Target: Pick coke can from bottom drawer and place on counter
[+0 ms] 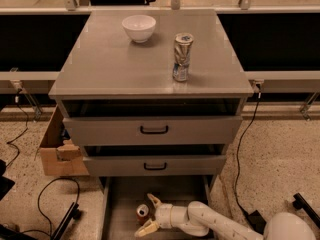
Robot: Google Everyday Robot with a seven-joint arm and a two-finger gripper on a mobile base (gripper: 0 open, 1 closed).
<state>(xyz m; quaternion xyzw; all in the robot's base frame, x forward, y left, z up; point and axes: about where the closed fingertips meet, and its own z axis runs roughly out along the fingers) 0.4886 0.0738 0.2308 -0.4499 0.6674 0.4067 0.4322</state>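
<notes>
Camera view: gripper (148,215) agape around coke can (142,212)

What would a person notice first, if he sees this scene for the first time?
Lowest in the view, the white robot arm's pincer is inside the open bottom grey drawer, its fingers spread wide on either side of a small red-orange soda can on the drawer floor. On the flat grey counter above stand a white bowl near the back and a dented silver-and-blue can to its right.

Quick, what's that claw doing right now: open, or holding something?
Gripper: open, down in the bottom drawer, fingers spread at the coke can, not holding it.
</notes>
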